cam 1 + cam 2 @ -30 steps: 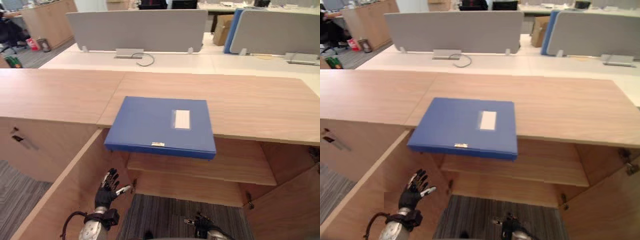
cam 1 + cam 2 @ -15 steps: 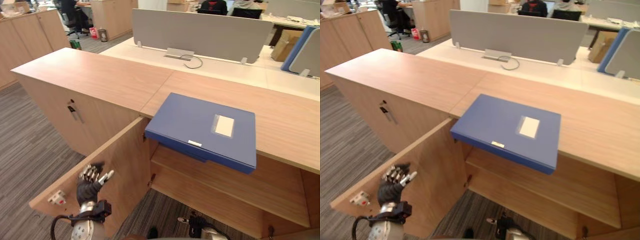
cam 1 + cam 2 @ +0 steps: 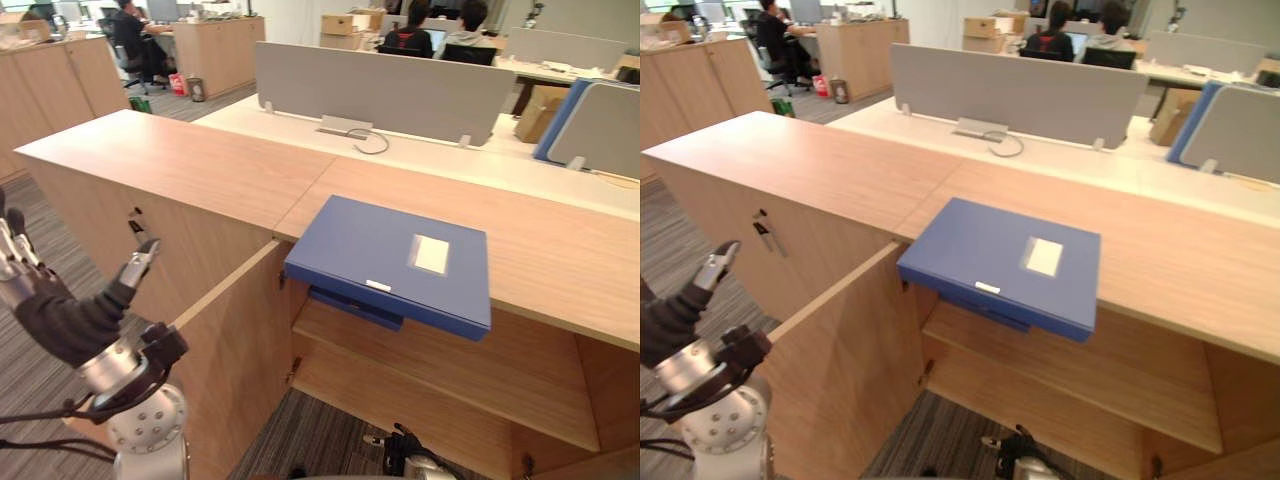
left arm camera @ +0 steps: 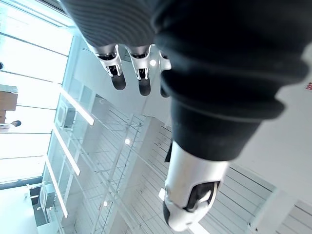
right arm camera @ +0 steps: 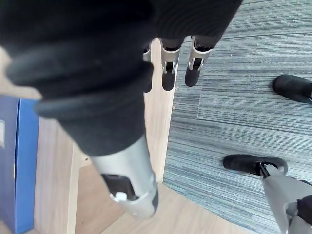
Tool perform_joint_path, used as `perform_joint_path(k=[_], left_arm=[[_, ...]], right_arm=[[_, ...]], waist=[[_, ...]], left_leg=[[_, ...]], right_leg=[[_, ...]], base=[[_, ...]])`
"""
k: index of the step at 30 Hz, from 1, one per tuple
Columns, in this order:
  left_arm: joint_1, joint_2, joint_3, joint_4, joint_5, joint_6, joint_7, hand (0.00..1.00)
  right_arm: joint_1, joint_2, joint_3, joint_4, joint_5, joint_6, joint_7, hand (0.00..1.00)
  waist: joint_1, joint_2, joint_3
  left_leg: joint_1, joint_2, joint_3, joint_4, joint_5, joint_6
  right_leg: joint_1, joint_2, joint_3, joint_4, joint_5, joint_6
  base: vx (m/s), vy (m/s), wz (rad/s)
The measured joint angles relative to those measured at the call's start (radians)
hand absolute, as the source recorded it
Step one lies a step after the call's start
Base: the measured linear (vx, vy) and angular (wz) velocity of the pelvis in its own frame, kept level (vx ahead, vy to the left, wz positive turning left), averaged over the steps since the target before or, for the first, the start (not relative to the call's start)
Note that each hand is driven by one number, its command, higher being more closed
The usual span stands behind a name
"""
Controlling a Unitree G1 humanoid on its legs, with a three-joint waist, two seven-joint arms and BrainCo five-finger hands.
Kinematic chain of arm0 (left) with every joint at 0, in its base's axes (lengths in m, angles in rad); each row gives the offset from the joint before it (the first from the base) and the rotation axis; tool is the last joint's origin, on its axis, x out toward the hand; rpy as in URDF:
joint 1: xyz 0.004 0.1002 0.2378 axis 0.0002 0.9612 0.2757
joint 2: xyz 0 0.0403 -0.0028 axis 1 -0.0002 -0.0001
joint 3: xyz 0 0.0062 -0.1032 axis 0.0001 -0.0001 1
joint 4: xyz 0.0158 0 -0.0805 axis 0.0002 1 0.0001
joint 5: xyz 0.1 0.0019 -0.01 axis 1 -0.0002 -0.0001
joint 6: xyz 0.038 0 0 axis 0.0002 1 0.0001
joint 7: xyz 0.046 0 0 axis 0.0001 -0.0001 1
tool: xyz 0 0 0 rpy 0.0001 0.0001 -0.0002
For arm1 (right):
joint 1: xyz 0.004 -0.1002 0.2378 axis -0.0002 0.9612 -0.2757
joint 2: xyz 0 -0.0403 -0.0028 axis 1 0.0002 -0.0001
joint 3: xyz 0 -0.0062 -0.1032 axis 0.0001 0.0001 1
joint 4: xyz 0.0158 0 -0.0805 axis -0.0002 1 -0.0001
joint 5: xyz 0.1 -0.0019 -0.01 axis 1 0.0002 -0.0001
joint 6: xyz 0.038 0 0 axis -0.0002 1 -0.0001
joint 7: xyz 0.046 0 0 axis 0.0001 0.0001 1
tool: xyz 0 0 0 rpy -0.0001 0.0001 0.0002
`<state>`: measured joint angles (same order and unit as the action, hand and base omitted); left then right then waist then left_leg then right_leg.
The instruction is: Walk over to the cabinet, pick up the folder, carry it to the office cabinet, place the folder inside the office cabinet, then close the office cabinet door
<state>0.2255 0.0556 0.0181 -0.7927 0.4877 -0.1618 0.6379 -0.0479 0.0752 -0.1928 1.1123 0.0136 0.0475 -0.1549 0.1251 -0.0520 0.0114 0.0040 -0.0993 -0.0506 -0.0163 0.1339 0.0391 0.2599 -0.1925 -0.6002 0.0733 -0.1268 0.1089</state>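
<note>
Squarely flat on the wooden cabinet top (image 3: 180, 165): blue folder (image 3: 390, 262), near long edge jutting past the front lip above the open compartment. Bare wood on the top to either side of it and behind. Beneath the overhang, a darker blue piece (image 3: 355, 305), too hidden to tell whether part of the folder. Lower down, shelf (image 3: 450, 375) with free room along its width; right end of the compartment cut off at the frame edge. Left of the opening, cabinet door (image 3: 235, 350) standing open toward the robot, its top edge running from under the folder's corner out to the left arm. Left hand (image 3: 55, 310) up in the air beside that door edge and apart from it, fingers straight and spread, thumb out, holding nothing; fingertips partly cut off at the side. Right hand (image 3: 405, 452) low over the grey carpet (image 3: 310, 435) before the opening, mostly cut off in the eye views; in its wrist view, fingers (image 5: 168, 68) straight and empty. Behind the top, grey divider screen (image 3: 390, 95) and seated people (image 3: 409, 28), well apart.
</note>
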Motion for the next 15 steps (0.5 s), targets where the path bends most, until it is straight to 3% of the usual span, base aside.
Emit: perform_joint_path(k=[2, 5, 11, 15], left_arm=[[-0.001, 0.032, -0.094, 0.0, 0.125, 0.0, -0.004, 0.0], [-0.002, 0.07, -0.185, 0.017, 0.208, -0.007, -0.013, 0.0], [-0.044, 0.157, -0.372, 0.124, 0.301, -0.05, -0.067, 0.0], [-0.059, 0.215, -0.428, 0.176, 0.344, -0.078, -0.08, 0.0]], right_arm=[[-0.001, -0.001, 0.043, 0.017, -0.01, -0.004, -0.012, 0.0], [-0.001, -0.004, 0.114, 0.045, -0.037, -0.006, -0.011, 0.0], [0.005, -0.008, 0.154, 0.086, -0.039, -0.011, -0.008, 0.0], [0.005, -0.016, 0.156, 0.121, -0.042, -0.015, -0.006, 0.0]], waist=[[-0.006, -0.003, -0.006], [0.004, 0.001, -0.028], [-0.01, 0.0, -0.05], [-0.01, 0.006, -0.06]], left_leg=[[0.001, 0.006, 0.008, 0.0, 0.0, -0.002], [0.012, 0.021, 0.04, -0.026, 0.003, -0.014], [0.021, 0.037, 0.05, -0.038, 0.008, -0.022], [0.047, 0.049, 0.067, -0.056, 0.011, -0.026]], right_leg=[[-0.003, 0.005, 0.009, -0.003, 0.002, -0.002], [-0.013, 0.018, 0.045, -0.024, 0.011, -0.014], [-0.012, 0.033, 0.062, -0.036, 0.016, -0.013], [0.002, 0.047, 0.087, -0.055, 0.019, -0.018]], base=[[-0.02, -0.006, -0.12], [-0.01, -0.007, -0.32], [0.01, -0.025, -0.11], [0.01, -0.031, -0.17]])
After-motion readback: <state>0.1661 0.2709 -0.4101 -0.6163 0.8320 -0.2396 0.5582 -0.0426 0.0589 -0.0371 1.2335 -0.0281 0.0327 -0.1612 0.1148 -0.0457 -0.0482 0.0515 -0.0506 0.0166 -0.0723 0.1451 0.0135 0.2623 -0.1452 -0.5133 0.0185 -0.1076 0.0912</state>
